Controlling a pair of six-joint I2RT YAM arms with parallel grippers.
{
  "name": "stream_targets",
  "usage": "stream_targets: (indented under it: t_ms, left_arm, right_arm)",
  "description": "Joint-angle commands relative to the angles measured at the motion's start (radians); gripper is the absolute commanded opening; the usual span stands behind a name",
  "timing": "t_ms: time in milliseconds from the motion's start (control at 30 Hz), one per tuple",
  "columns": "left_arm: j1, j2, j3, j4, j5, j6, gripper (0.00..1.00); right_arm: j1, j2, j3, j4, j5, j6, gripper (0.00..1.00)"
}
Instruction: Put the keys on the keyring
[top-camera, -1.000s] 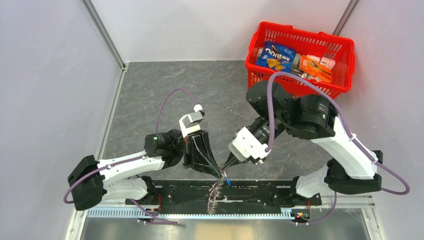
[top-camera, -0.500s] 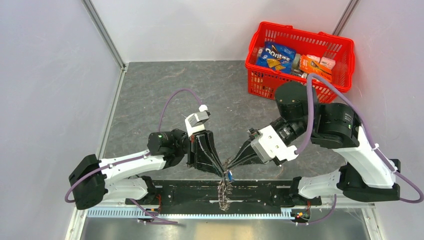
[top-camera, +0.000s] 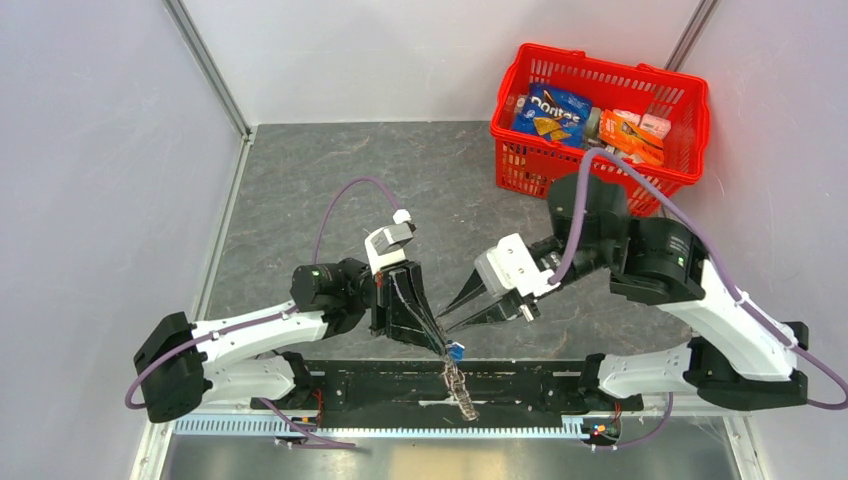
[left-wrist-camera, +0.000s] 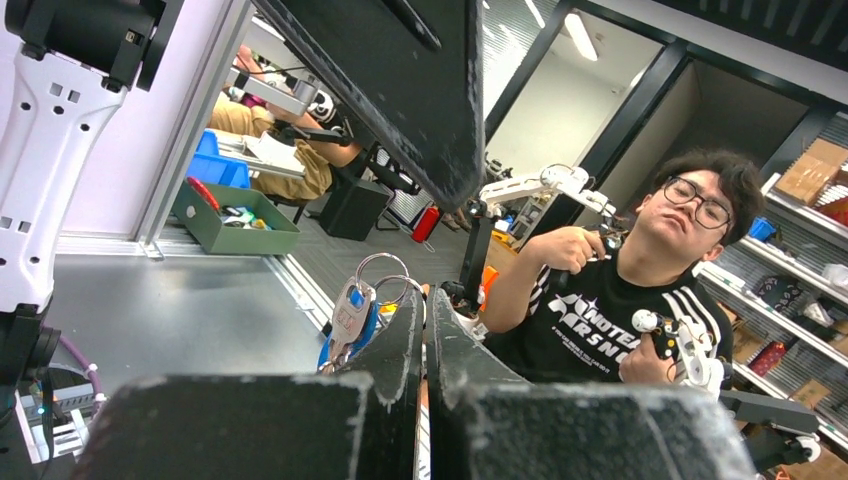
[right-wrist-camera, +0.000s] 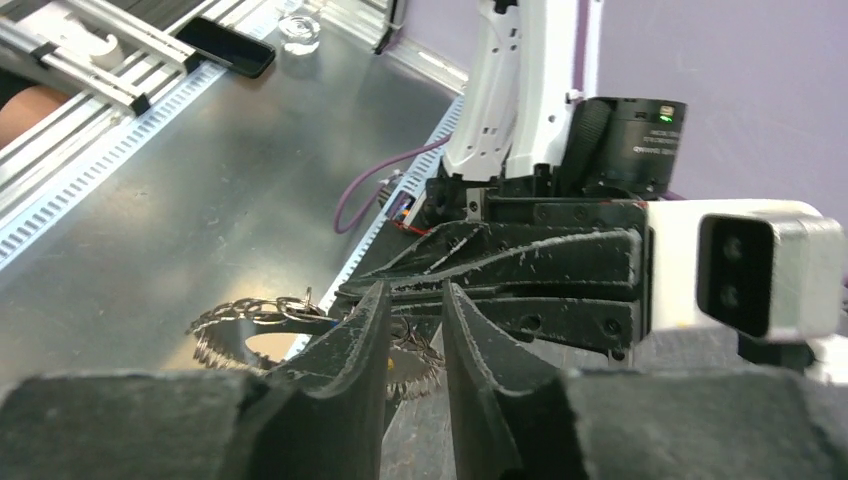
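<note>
The left hand (top-camera: 442, 344) gripped the keyring (top-camera: 461, 392); the right hand (top-camera: 444, 320) was loose, empty. A key (top-camera: 455, 351) hung close, maybe not on yet.

Grey marbled tabletop (top-camera: 400, 180), red basket (top-camera: 522, 160) of snack packs (top-camera: 555, 110) at its far-right corner

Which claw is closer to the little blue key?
Left. The left gripper has the blue key right at its tip, beside the keyring dangling from it. The right gripper sits open a little farther back, not holding it.
</note>
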Motion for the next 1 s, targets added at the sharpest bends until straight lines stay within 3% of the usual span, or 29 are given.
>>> stream_targets:
  t_ms: [0,267,400,700,967]
  left_arm:
    - [-0.002,-0.034,0.012,0.030,-0.020,0.043,0.02]
    - [-0.003,-0.058,0.003,0.039,-0.042,0.055,0.02]
    - [-0.003,-0.066,0.000,0.039,-0.053,0.065,0.02]
    - [-0.003,-0.100,-0.011,0.009,-0.091,0.101,0.02]
    - [-0.003,-0.134,-0.023,-0.035,-0.108,0.147,0.02]
  right_arm:
    - [0.001,-0.106,-0.076,0.201,0.096,0.230,0.35]
    - [0.000,-0.283,-0.279,0.424,0.083,0.506,0.41]
    - [0.001,-0.276,-0.317,0.423,0.122,0.586,0.36]
    - [0.001,-0.243,-0.445,0.556,0.145,0.799,0.37]
    - [0.001,-0.357,-0.530,0.606,0.251,0.889,0.37]
